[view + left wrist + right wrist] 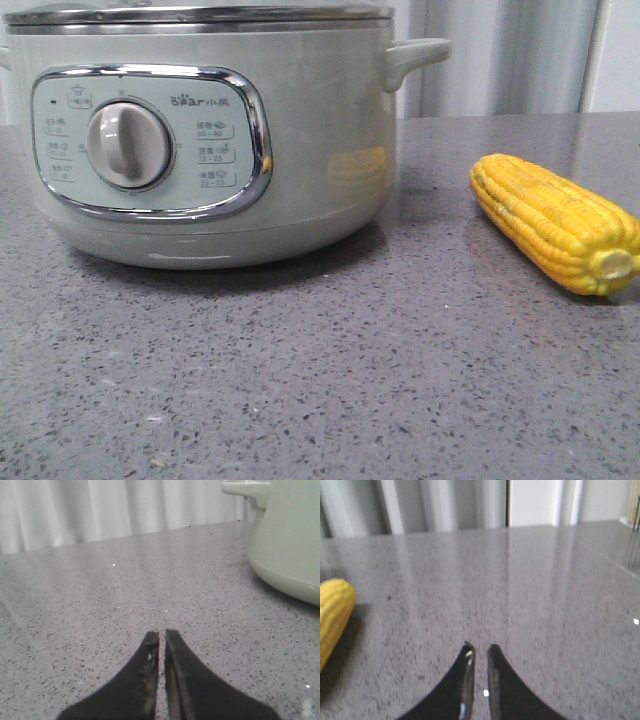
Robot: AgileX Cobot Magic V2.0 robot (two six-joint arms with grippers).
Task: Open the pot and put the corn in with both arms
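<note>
The pale sage-green pot [200,140] stands at the left of the front view, its lid on under the steel rim, dial and "Bear" panel facing me. The yellow corn [555,222] lies on the grey counter to its right, stub end toward me. Neither gripper shows in the front view. My left gripper [162,633] is shut and empty, low over the counter, with the pot's side [287,540] off to one side. My right gripper [480,648] is shut and empty, with the corn [334,617] at the edge of its view.
The speckled grey counter [320,380] stretches in front of the pot and corn. A pale curtain and wall [500,55] stand behind. The pot's side handle [415,55] sticks out toward the corn.
</note>
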